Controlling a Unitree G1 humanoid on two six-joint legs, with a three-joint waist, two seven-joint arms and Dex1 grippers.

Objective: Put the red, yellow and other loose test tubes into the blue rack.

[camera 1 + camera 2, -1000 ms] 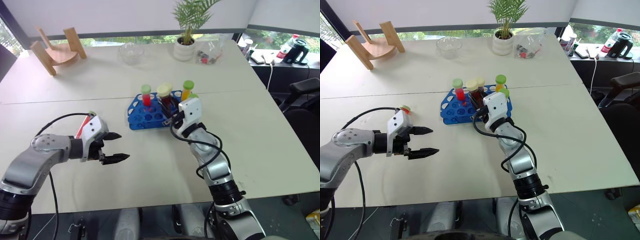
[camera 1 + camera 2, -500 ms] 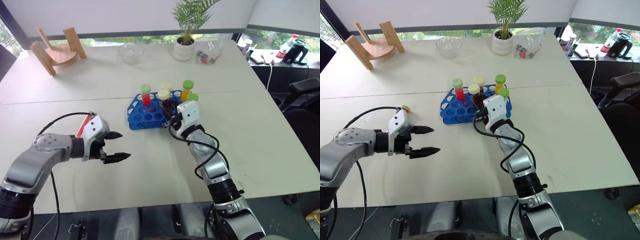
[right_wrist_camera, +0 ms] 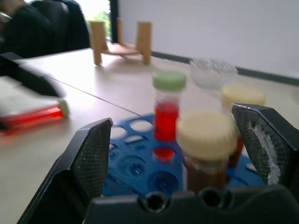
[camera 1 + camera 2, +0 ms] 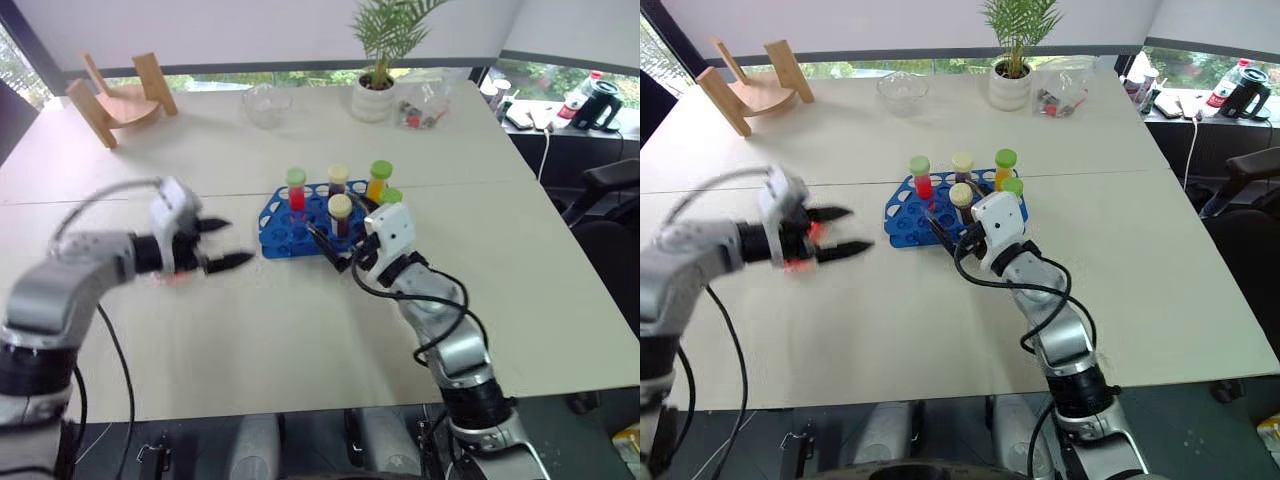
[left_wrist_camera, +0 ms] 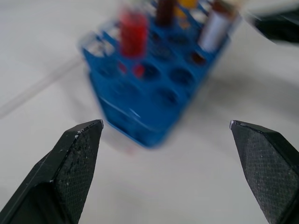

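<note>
The blue rack [image 4: 300, 222] is seen standing on the white table [image 4: 300, 330], near its middle. Five capped tubes are held upright in it: a red tube with a green cap [image 4: 296, 188] toward the left, a dark tube with a cream cap [image 4: 338, 181] at the far side, an orange tube with a green cap [image 4: 377, 179] to the right of that, a second dark tube with a cream cap [image 4: 340, 214] at the near side, and a further green-capped tube [image 4: 390, 196] at the right end, mostly hidden behind the right arm.

The right pincer [image 4: 335, 247] is placed at the near right corner of the rack, its fingers spread wide on either side of the near dark tube without touching it, as the right wrist view makes plain; nothing is gripped.

The left pincer [image 4: 222, 245] is held above the table to the left of the rack, pointed toward it, its two black fingers wide apart and empty. A loose red tube [image 3: 32, 116] is seen lying on the table left of the rack, close by the left pincer.

At the far side of the table a wooden stand [image 4: 115, 95], a clear glass bowl [image 4: 265, 104] and a potted plant [image 4: 378, 60] are set, well apart from the rack.
</note>
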